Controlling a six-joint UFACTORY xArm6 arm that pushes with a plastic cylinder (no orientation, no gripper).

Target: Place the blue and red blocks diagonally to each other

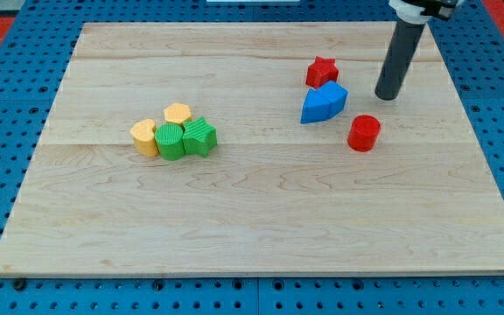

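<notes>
The wooden desk [261, 219] fills most of the view, a pale plank board lying on a blue pegboard surface [7, 105] that shows around its edges.

The dark rod [401, 57] comes down from the view's top right, and my tip [387, 96] rests on the board just to the view's right of the blue and red blocks, apart from all of them. There are no jaws on this arm, only the straight rod, so nothing is grasped.

The two touching blue blocks [324, 102], a triangular one and a cube-like one, sit in the upper right part of the board. The red star block [322, 71] lies directly toward the view's top from them, touching or very nearly touching their upper edge. The red cylinder [364, 133] stands to the lower right of the cube-like blue block, close but apart, so these two already lie on a slant to one another.

Well apart from these, left of the board's middle, four small blocks huddle together: a green cylinder [171, 141] and a green star-like block [200, 136] side by side, a yellow heart-like block [144, 136] touching the green cylinder on the view's left, and a yellow hexagon-like block [178, 113] just above the green pair
</notes>
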